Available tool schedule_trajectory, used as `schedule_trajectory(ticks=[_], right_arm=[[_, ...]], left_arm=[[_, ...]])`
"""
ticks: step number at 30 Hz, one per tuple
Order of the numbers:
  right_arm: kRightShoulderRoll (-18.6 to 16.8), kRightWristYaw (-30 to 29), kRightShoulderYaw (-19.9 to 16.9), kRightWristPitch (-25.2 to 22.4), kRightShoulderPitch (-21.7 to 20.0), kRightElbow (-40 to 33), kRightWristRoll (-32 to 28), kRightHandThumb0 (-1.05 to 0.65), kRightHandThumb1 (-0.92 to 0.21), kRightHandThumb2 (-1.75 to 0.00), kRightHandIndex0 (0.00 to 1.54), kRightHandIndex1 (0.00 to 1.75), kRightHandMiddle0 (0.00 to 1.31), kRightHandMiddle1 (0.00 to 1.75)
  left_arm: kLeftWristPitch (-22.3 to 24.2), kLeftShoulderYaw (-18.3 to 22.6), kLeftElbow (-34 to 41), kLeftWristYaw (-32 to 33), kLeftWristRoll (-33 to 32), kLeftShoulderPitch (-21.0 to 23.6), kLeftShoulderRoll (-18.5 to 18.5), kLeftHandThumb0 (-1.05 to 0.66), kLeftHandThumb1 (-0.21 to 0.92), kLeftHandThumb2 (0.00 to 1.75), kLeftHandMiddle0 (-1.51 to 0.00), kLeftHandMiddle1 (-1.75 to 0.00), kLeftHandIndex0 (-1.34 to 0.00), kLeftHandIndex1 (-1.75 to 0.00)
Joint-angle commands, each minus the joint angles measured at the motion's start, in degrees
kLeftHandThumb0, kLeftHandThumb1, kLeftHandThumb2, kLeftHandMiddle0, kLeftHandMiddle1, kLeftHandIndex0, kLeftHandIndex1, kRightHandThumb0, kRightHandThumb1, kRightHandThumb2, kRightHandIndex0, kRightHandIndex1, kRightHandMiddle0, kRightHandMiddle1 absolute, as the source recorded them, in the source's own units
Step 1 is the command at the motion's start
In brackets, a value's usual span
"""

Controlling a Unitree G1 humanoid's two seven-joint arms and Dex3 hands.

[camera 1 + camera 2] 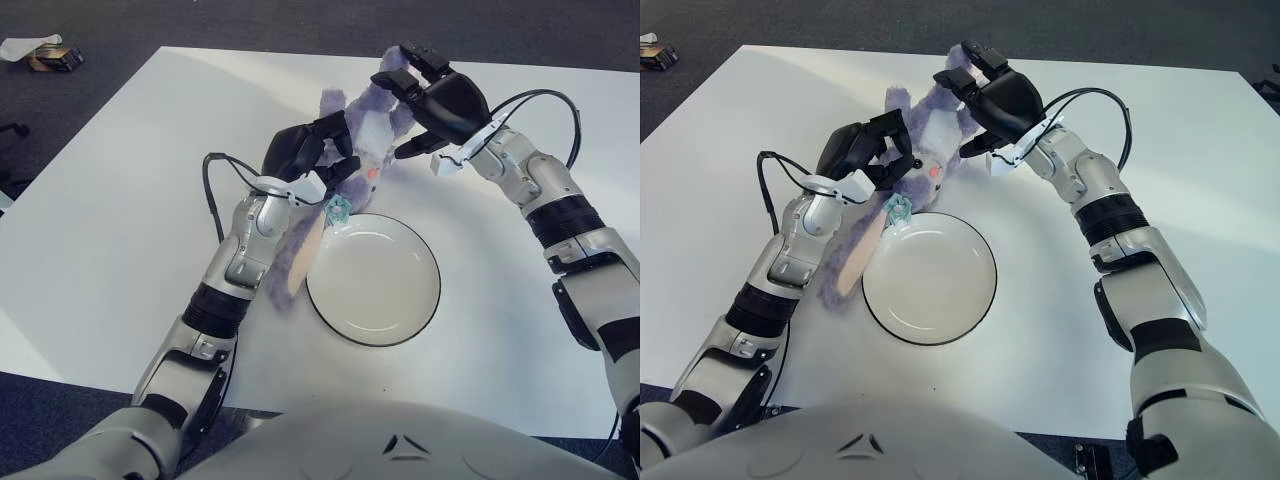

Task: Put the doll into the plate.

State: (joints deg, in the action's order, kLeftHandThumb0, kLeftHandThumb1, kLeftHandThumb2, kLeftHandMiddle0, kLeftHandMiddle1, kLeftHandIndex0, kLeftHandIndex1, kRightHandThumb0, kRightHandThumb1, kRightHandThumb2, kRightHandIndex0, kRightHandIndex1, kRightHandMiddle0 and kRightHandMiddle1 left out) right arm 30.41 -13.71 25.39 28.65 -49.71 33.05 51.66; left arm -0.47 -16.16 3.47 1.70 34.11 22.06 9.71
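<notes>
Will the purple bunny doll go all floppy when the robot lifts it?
Probably floppy: the doll is fuzzy plush, and its long ear droops down beside the plate while the left robot hand grips it. It likely is light, though the fingers have yet to lift it. It shouldn't roll, though it may sag and catch the plate's rim.

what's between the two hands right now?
The purple doll: the left hand grips it from the left, the right hand is open at the upper right, beyond the plate. Both eye views show it.
</notes>
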Motion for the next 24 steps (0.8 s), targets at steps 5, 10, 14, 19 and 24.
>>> schedule_trajectory(ticks=[5, 10, 14, 19, 24], right_arm=[[-1.42, -0.01, 2.14, -1.19, -2.36, 1.62, 2.06, -0.77, -0.73, -0.47, 0.03, 0.02, 0.00, 0.51], [-1.65, 1.51, 2.27, -1.96, -2.21, -0.44, 1.80, -0.74, -0.72, -0.47, 0.04, 0.02, 0.00, 0.54], [-1.03, 3.83, 1.65, -2.56, -1.15, -3.93, 1.12, -0.73, -0.72, -0.48, 0.04, 0.02, 0.00, 0.54], [-0.79, 3.28, 1.46, -3.41, -0.23, -5.82, 1.89, -0.73, -0.73, -0.49, 0.04, 0.02, 0.00, 0.53], [-0.67, 1.73, 1.58, -3.97, 0.67, -7.30, 2.79, -0.72, -0.74, -0.49, 0.05, 0.02, 0.00, 0.52]], left_arm=[[0.95, 0.05, -0.25, 0.05, 0.25, -0.73, -0.21, -0.64, 0.92, 0.85, -1.13, -1.75, -0.85, -1.75], [1.52, 0.16, -0.28, -0.01, 0.31, -0.64, -0.32, -0.64, 0.92, 0.88, -1.16, -1.75, -0.88, -1.75], [2.42, 0.19, -0.06, -0.28, 0.43, -0.63, -0.36, -0.64, 0.92, 0.89, -1.20, -1.75, -0.92, -1.75], [3.13, 0.16, 0.36, -0.80, 0.17, -0.76, -0.21, -0.63, 0.92, 0.90, -1.24, -1.75, -0.99, -1.75], [2.64, 0.13, 0.01, -0.55, 0.14, -0.82, 0.03, -0.65, 0.92, 0.92, -1.31, -1.75, -1.07, -1.75]])
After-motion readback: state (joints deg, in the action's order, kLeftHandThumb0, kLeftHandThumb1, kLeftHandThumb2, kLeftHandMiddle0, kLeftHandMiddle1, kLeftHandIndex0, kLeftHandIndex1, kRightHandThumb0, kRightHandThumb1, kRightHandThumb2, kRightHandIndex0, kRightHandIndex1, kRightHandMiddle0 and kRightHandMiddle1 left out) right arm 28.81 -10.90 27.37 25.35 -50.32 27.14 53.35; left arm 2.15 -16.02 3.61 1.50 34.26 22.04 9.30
